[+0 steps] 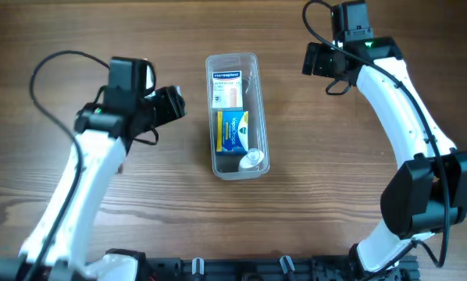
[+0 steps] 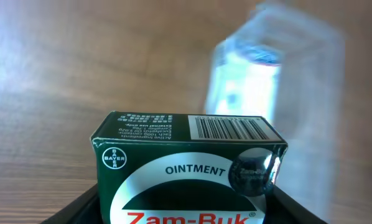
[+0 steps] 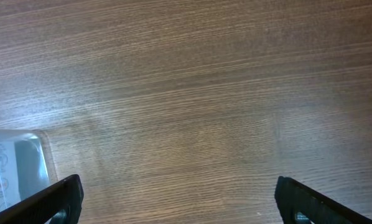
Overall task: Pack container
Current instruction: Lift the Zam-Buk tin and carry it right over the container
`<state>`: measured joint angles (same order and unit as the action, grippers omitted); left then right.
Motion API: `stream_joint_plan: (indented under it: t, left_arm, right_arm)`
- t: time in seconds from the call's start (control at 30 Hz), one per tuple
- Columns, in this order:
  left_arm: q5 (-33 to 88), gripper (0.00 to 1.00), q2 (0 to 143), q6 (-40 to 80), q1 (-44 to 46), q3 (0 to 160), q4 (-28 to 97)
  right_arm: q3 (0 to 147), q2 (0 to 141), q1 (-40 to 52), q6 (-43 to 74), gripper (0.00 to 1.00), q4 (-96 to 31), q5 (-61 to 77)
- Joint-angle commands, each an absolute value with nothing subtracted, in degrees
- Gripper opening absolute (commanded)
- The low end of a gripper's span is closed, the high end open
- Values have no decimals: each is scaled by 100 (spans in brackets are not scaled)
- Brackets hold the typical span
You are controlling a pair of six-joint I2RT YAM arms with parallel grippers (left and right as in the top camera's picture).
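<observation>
Left gripper [image 1: 169, 104] first: the jaws are closed in on a dark green Zam-Buk ointment box [image 2: 187, 163]. In the left wrist view the black fingers [image 2: 71, 210] only peek in at the bottom corners, with the box sitting between them, barcode side up. Looks like a proper grip to me. It sits just left of the container [image 1: 231, 58], near its top half, not touching it.

Right gripper [image 1: 321, 61] is the opposite, with the jaws spread wide. In its own camera the two fingertips sit out at the far edges of the shot, with nothing but bare wood table [image 3: 204, 93] between them. It holds nothing and touches nothing.

The container lies lengthwise in the middle of the table, between the two arms. From overhead you can see what's inside: a white box [image 1: 226, 88] at the far end, a blue-and-yellow box [image 1: 233, 130] in the middle, and a small white cap-like thing [image 1: 251, 160] at the near end.

Funny bit: the overhead can't really show the green box at all, because the gripper hides it, so only the left wrist cam gives that away. That cam shows the container just as a blurry clear shape behind the box. The right wrist cam only catches one rounded corner of it at the left edge.
</observation>
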<state>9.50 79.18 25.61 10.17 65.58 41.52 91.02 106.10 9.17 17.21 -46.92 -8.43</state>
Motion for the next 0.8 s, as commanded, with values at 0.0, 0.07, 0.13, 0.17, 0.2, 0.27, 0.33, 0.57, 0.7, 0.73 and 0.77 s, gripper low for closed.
stream_joint_plan:
  t: [0.0, 0.07, 0.13, 0.17, 0.2, 0.27, 0.33, 0.57, 0.7, 0.73, 0.77]
  left_arm:
    - [1201, 62, 7395, 2821, 1461, 6770, 4069]
    - [1199, 63, 7312, 2991, 1898, 6775, 3970]
    - [1199, 63, 7317, 3057, 2213, 6775, 3900]
    - [1192, 63, 7338, 3055, 2392, 6775, 3854]
    - [1146, 63, 7376, 3057, 2622, 6775, 3802]
    - [921, 63, 7448, 3057, 2943, 6775, 3778]
    - [661, 63, 7511, 3057, 3181, 6775, 3809]
    - [97, 63, 7867, 3345, 3782, 6775, 4101]
    - [97, 63, 8141, 3354, 3815, 6772, 4206]
    - [95, 63, 8197, 3352, 3815, 6772, 4226]
    - [95, 63, 8256, 3352, 3813, 6772, 4237]
  right_arm:
    - [9181, 10490, 902, 1656, 100, -4692, -895]
    - [9181, 10490, 902, 1656, 100, -4692, -895]
    - [9181, 10490, 904, 1656, 100, -4692, -895]
    - [9181, 10490, 904, 1658, 100, -4692, -895]
    - [9181, 10490, 904, 1656, 100, -4692, -895]
    - [9181, 10490, 902, 1656, 100, -4692, -895]
    - [9181, 10490, 904, 1653, 100, -4692, -895]
    - [9181, 10490, 904, 1653, 100, -4692, -895]
    - [9181, 10490, 904, 1658, 100, -4692, -895]
    - [9181, 10490, 904, 1656, 100, -4692, -895]
    - [9181, 10490, 902, 1658, 100, -4692, -895]
